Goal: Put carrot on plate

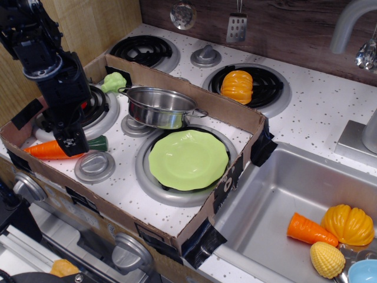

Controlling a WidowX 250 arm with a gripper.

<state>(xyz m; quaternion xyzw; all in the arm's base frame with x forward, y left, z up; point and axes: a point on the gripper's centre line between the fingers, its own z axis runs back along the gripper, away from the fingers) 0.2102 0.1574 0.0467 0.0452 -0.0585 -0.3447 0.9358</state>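
So at this point I had the gripper (72, 144) parked right over the carrot (46, 150), down at the front-left corner of the cardboard tray (194, 227). The carrot lay flat with its long axis running roughly left-right under the hand — orange tapered end poking out to the hand's left, dark green stem (97, 142) sticking out on its right, so I was sitting somewhere around the middle or the stem half of it. Honestly I couldn't tell from this camera whether the fingers were apart or already pinched; the black housing blocked the tips and I couldn't see if they touched the carrot at all. The plate (188, 159) sat well off to the hand's right, past the round grey knob (94, 167) that lay just in front of the gripper, and it had nothing on it. The steel pot (160, 107) was behind and to the right, just beside the plate's far rim — my guess was that's the thing to steer clear of on the carry. With only one arm on this rig, the whole move came down to straddling the carrot across its width, not along it.
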